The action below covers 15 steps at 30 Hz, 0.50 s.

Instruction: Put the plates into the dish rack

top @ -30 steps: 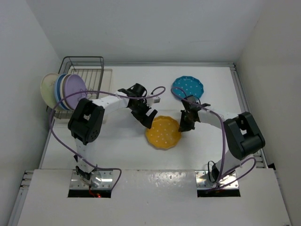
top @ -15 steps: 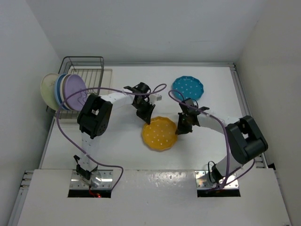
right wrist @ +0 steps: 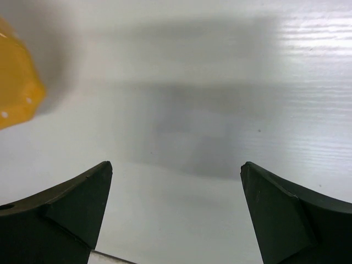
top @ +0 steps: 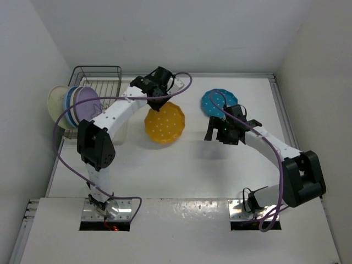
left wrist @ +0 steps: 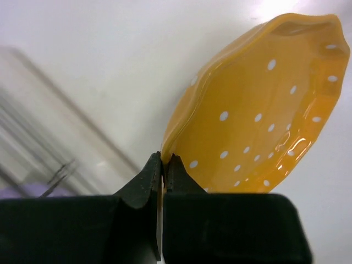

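My left gripper is shut on the rim of the orange-yellow plate with white dots, which hangs tilted above the table to the right of the dish rack. Four plates stand in the rack: cream, light blue, tan and lavender. The teal dotted plate lies flat at the back right, partly under my right arm. Near the teal plate's front edge my right gripper stands open over bare table, with only the orange plate's edge showing at the left of its view.
The rack's wires show as a blur at the left of the left wrist view. White walls close in the table on the left, back and right. A purple cable loops off each arm.
The left arm has lifted the orange-yellow plate off the table and carried it back and left toward the rack. The right gripper has let go of the plate, opened and drawn back to the right.
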Tool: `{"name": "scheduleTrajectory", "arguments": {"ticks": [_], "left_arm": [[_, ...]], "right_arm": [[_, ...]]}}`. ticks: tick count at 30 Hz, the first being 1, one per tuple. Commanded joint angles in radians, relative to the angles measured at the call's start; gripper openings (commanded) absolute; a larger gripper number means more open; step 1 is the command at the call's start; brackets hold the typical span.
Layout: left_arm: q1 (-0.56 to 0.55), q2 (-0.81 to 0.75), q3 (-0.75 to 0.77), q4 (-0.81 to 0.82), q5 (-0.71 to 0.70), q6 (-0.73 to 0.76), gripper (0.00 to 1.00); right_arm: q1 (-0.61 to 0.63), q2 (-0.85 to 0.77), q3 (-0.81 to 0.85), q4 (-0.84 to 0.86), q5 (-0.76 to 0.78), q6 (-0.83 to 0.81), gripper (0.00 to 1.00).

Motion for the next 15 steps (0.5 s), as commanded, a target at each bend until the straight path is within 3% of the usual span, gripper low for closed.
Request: {"name": "scheduleTrajectory", "arguments": {"ticks": [1, 4, 8, 15], "left_arm": [[0.005, -0.093, 0.074, -0.052, -0.278, 0.056, 0.00], [-0.005, -0.113, 0.111, -0.019, -0.433, 0.102, 0.00], [0.007, -0.135, 0.181, 0.058, -0.752, 0.182, 0.00], [0.169, -0.234, 0.195, 0.234, -0.877, 0.310, 0.00]], "right_arm": [[-0.033, -0.034, 0.039, -0.007, 0.004, -0.034, 1.00], [-0.050, -0.037, 0.031, -0.010, 0.004, -0.036, 1.00], [-0.064, -0.035, 0.023, -0.007, -0.002, -0.028, 1.00], [-0.072, -0.029, 0.040, -0.008, -0.003, -0.023, 1.00]]}}
